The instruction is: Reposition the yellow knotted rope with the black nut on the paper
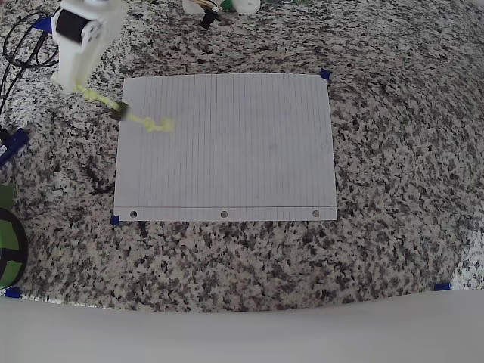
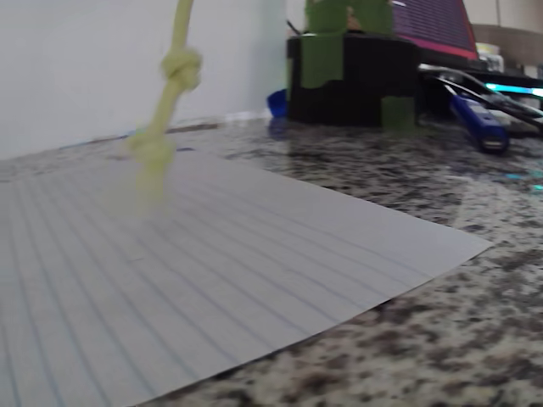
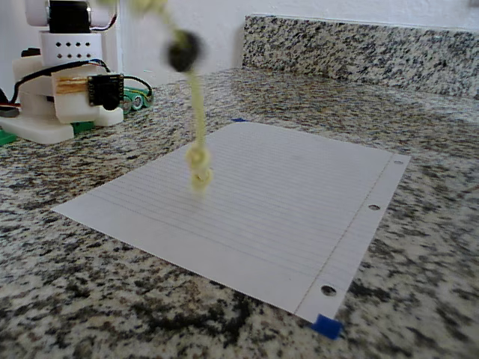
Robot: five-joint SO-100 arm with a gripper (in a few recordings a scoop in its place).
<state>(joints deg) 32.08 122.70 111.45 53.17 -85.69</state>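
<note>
The yellow knotted rope (image 1: pixel 144 119) hangs from my gripper (image 1: pixel 77 83), which is shut on its upper end over the counter just off the paper's top-left corner in the overhead view. The black nut (image 3: pixel 183 51) sits on the rope high up, well above the sheet, and also shows as the nut (image 1: pixel 119 111). The rope's lower knots (image 3: pixel 199 168) dangle blurred over the left part of the paper (image 1: pixel 227 147); I cannot tell whether the tip touches it. In the wrist view the rope (image 2: pixel 174 85) drops from the top edge toward the paper (image 2: pixel 212 280).
Blue tape (image 1: pixel 325 74) marks the sheet's corners on the granite counter. The arm's white base (image 3: pixel 63 82) stands at the back left in the fixed view. Cables (image 1: pixel 23 45) and a green-black object (image 1: pixel 9 242) lie at the left edge. A granite backsplash (image 3: pixel 359 48) rises behind.
</note>
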